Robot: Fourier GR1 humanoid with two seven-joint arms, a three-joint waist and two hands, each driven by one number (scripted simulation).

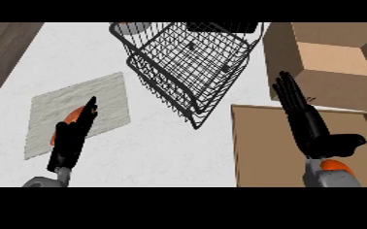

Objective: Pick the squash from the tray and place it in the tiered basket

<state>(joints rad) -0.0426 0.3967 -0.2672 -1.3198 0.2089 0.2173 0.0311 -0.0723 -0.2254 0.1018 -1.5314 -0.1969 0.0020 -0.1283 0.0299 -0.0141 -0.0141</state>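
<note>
An orange squash (69,117) lies on the pale grey tray (108,97) at the left, mostly hidden under my left hand (72,136). That hand lies over the squash with its fingers stretched toward the tray's middle; whether they curl round the squash cannot be made out. The black wire tiered basket (193,63) stands at the top centre, to the upper right of the tray. At the right, my right hand (305,119) rests open with its fingers pointing up, over the brown boxes.
Two brown cardboard boxes stand at the right: one (323,58) behind, one (272,145) in front. A dark wooden edge (14,43) runs along the upper left. White counter (172,145) lies between tray and boxes.
</note>
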